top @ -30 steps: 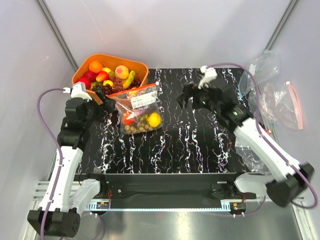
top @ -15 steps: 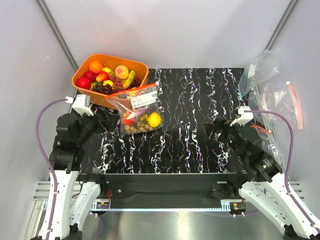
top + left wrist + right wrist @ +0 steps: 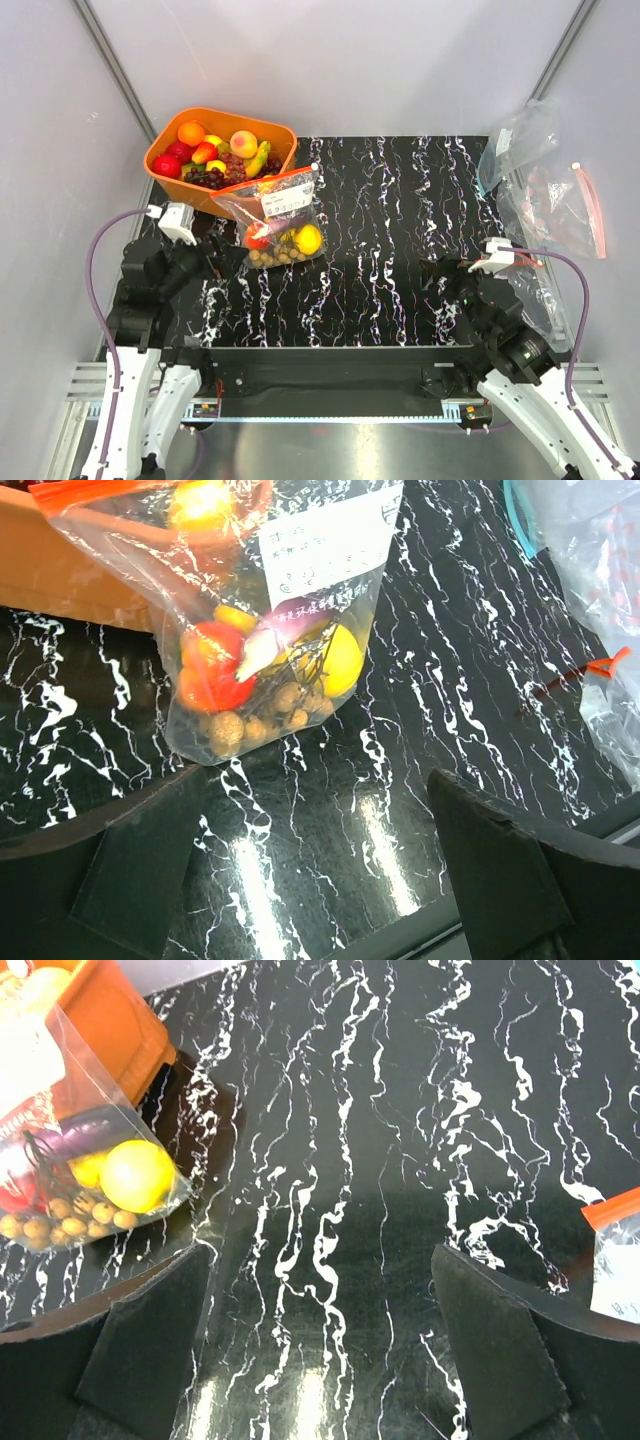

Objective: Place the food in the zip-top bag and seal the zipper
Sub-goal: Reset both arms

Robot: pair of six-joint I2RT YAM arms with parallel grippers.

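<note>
The zip-top bag (image 3: 281, 224) is lying at the far left of the table (image 3: 390, 230), its mouth leaning against the near right rim of the single orange basket (image 3: 158, 150). The zipper (image 3: 268, 181) is running across the top of it; whether it is pressed closed is not showing in any view. The left wrist view is giving the closest look: through the clear plastic, under the white label (image 3: 330, 540), one red fruit (image 3: 208, 666), one yellow fruit (image 3: 342, 660), one purple piece and a cluster of small brown balls (image 3: 255, 725) are sitting. Only the top view is showing the basket's load of mixed fruit, among them an orange, a peach and dark grapes. The left gripper (image 3: 226, 255) is hovering just near of the bag, fingers (image 3: 140, 865) apart and holding nothing. The right gripper (image 3: 442, 278) is hanging well apart to the right, fingers (image 3: 150, 1345) likewise spread and empty. Spare clear bags (image 3: 555, 205) are lying heaped at the right edge; the right wrist view is catching the orange-edged corner of another bag (image 3: 612, 1260).
</note>
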